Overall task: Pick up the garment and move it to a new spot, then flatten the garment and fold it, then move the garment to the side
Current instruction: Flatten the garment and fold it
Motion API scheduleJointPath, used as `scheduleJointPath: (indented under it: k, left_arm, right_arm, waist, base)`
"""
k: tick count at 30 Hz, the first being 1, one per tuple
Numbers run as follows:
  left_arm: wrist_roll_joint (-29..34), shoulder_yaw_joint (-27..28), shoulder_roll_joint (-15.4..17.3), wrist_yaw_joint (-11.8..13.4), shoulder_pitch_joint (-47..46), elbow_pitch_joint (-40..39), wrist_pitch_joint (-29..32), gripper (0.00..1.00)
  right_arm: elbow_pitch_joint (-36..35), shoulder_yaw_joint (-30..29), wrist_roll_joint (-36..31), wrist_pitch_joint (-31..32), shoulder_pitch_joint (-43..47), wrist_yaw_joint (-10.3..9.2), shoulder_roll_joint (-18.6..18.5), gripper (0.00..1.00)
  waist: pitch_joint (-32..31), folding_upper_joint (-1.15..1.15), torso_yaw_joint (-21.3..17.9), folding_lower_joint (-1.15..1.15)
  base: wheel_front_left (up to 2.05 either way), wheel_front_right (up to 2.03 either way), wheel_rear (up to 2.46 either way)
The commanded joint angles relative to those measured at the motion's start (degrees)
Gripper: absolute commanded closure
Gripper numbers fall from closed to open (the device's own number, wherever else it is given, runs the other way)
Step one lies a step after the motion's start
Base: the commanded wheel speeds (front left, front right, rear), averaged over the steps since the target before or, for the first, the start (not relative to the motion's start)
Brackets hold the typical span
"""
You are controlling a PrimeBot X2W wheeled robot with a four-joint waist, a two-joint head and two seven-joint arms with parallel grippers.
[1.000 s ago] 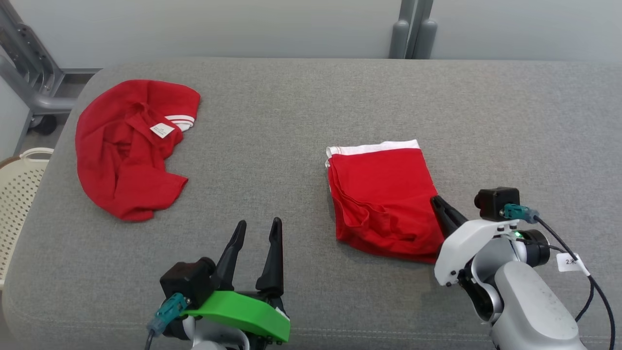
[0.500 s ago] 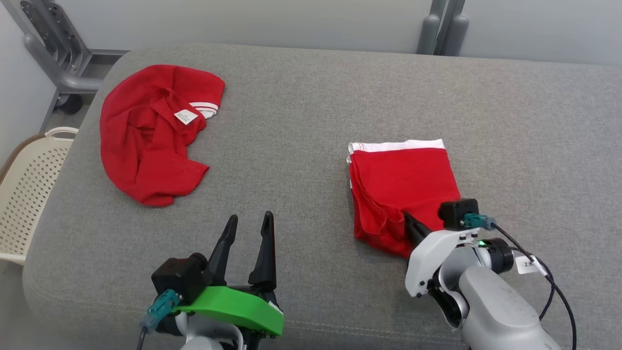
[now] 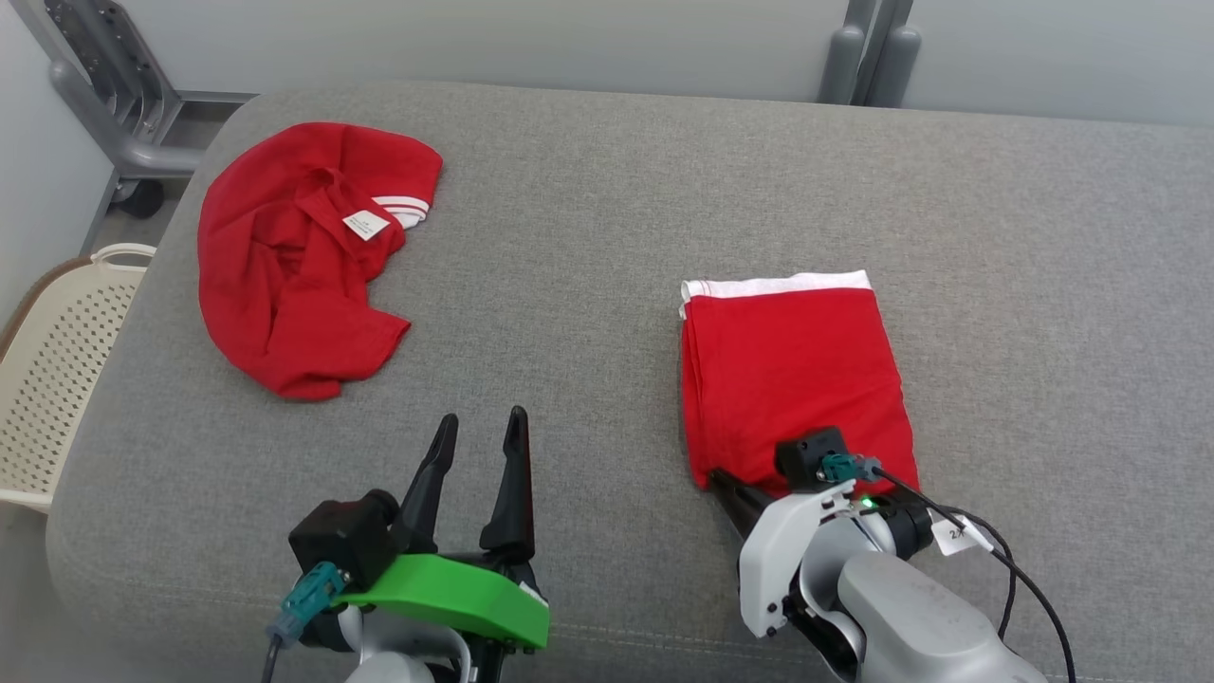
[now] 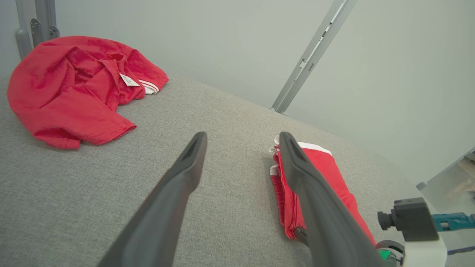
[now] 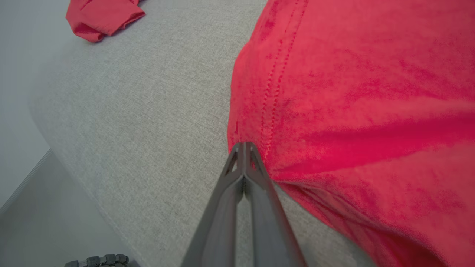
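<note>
Folded red garment (image 3: 792, 375), white band at its 12 o'clock edge, lies flat on grey worktop (image 3: 588, 237), approx 4 o'clock in head view. R gripper (image 3: 718, 477) fully closed, tips touching garment's 7 o'clock corner hem; can't tell if cloth is pinched. L gripper (image 3: 482, 419) spread wide, nothing in it, at 7 o'clock; crumpled red shirt (image 3: 294, 256) at 10 o'clock, cream basket (image 3: 47, 379) beyond worktop's 9 o'clock edge.

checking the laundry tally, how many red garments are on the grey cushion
2. One crumpled red garment lies at the far left; one folded red garment lies right of centre, by the right end effector. None seems hidden.
</note>
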Motion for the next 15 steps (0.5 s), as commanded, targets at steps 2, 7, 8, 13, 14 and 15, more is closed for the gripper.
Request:
scheduleJointPath:
  k: [2, 7, 8, 13, 14, 15]
  left_arm:
    - [-0.61, 0.32, 0.21, 0.15, -0.79, 0.17, -0.40, 0.00]
    - [-0.65, 0.73, 0.42, 0.37, -0.32, 0.32, -0.64, 0.00]
    - [-0.72, 0.79, 0.50, 0.45, -0.11, 0.29, -0.67, 0.00]
    - [-1.01, 1.18, 0.81, 0.90, 1.08, -0.10, -0.87, 0.00]
    - [-0.93, 1.19, 0.86, 0.99, 1.30, -0.18, -0.88, 0.00]
    - [-0.93, 1.18, 0.86, 1.00, 1.56, -0.23, -0.88, 0.00]
  right_arm:
    - [1.76, 1.70, 0.79, -0.79, -0.97, -0.04, -0.23, 1.00]
    - [2.56, 4.75, 0.90, -3.28, -2.49, -0.04, -0.20, 1.00]
    - [2.66, 5.37, -0.15, -3.98, -3.12, -0.04, -0.27, 1.00]
    - [-1.06, 4.60, -1.40, -6.62, -4.57, -0.04, -1.28, 0.64]
    - [-1.96, 3.83, -1.50, -6.80, -4.67, -0.04, -1.85, 0.57]
    - [-2.78, 2.84, -1.51, -6.98, -4.58, -0.05, -2.44, 0.21]
  waist:
    - [-0.02, 0.00, -0.12, 0.00]
    - [-0.57, 0.00, -0.77, 0.00]
    - [-0.75, 0.00, -1.01, 0.00]
    - [-2.37, 0.00, -2.76, 0.00]
    - [-2.62, 0.00, -3.01, 0.00]
    - [-2.89, 0.00, -3.23, 0.00]
  base:
    - [0.00, 0.00, 0.00]
    - [0.00, 0.00, 0.00]
    - [0.00, 0.00, 0.00]
    - [0.00, 0.00, 0.00]
    - [0.00, 0.00, 0.00]
    - [0.00, 0.00, 0.00]
